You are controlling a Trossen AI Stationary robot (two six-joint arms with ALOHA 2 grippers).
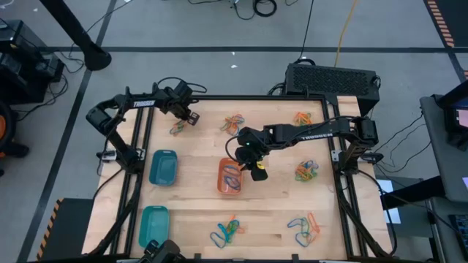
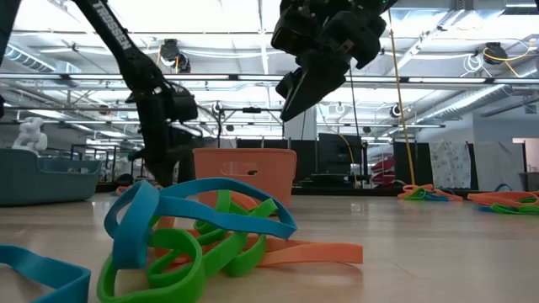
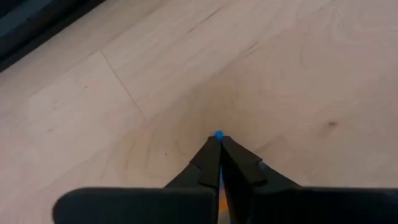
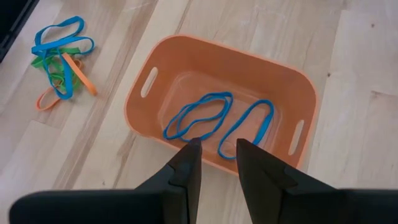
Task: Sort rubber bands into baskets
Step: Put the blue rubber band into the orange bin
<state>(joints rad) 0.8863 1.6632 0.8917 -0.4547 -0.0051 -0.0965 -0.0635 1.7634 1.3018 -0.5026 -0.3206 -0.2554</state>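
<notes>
My left gripper (image 1: 191, 117) is shut at the table's far left, tips down by a small pile of rubber bands (image 1: 177, 129); a speck of blue (image 3: 219, 133) shows between its tips. My right gripper (image 4: 217, 152) hangs open and empty over the orange basket (image 4: 217, 53), which stands mid-table (image 1: 221, 179) with two blue bands (image 4: 199, 118) lying on its floor. Two teal baskets (image 1: 163, 166) (image 1: 153, 223) stand at the left. My left gripper pinches a blue rubber band (image 3: 219, 133) between its two fingertips, coming steeply from above. Only a tiny bit of the band peeks out at the tips. The fingers hide the rest, and I cannot tell whether it is off the table.
More band piles lie at the far middle (image 1: 234, 123), far right (image 1: 303, 117), right (image 1: 306, 172), near middle (image 1: 228, 230) and near right (image 1: 306, 228). In the low view the near pile (image 2: 194, 236) fills the foreground. Bare wood lies between the piles.
</notes>
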